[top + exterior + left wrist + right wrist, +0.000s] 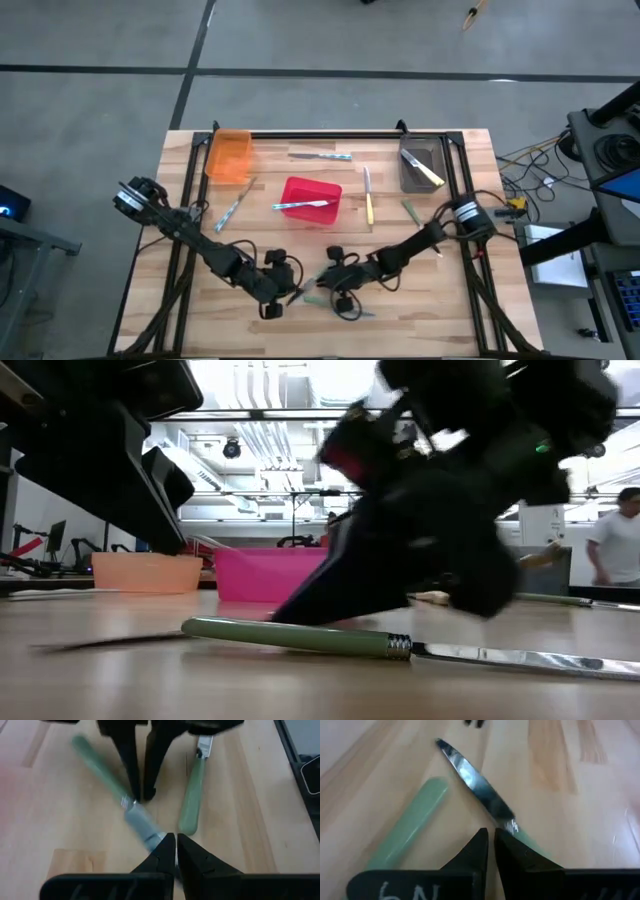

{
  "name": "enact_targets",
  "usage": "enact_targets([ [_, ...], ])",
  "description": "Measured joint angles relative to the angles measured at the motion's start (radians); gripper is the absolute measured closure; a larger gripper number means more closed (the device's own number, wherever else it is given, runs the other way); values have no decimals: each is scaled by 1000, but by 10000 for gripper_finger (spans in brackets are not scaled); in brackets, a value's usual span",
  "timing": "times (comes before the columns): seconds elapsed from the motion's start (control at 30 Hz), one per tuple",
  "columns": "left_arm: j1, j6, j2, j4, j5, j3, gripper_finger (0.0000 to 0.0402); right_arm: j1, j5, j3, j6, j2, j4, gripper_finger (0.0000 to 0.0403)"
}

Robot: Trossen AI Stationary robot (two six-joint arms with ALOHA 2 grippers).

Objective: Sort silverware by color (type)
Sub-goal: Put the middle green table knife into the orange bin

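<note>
Two green-handled pieces of silverware lie flat on the wooden table near its front edge. One is a knife (102,772) whose blade (470,775) points toward my left gripper. The other (192,800) lies beside it, nearer the front edge (300,635). My right gripper (491,832) is down at the knife, fingers almost together. My left gripper (176,837) faces it, shut, with its tips just over the blade's end and nothing between them. My right gripper has its fingertips (135,795) on the knife's neck (128,803), where the green handle meets the blade. The fingers slant down from the table's right side and lie across the knife. The knife lies flat on the table. The tips hide whether they pinch it or rest on it.
At the back stand an orange bin (230,155), a red bin (312,190) with a blue-handled piece (303,204) across it, and a grey bin (418,160) holding a yellow-handled piece (428,172). Other pieces (320,155) (368,200) (232,208) (410,210) lie mid-table.
</note>
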State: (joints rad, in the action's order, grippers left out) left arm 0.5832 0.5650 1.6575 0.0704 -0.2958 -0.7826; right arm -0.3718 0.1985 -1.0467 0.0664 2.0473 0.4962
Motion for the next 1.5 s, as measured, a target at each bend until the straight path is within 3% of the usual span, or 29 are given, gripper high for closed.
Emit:
enact_targets([
  [0.1,5,19,-16,-57,5,0,402,11,71,-77,44,51,-4,376],
  [0.33,31,89,-95,-223,19,0,402,28,93,-169,24,78,-43,376],
  [0.5,55,139,-90,-235,26,0,402,37,108,-163,-27,21,-94,376],
  [0.73,98,230,-10,-190,27,0,402,77,262,-172,-41,9,-88,376],
  [1.07,107,305,57,-170,14,-2,402,118,266,-188,-14,69,-87,376],
  [1.5,107,339,22,-336,-12,-4,402,80,255,-193,57,46,-257,376],
])
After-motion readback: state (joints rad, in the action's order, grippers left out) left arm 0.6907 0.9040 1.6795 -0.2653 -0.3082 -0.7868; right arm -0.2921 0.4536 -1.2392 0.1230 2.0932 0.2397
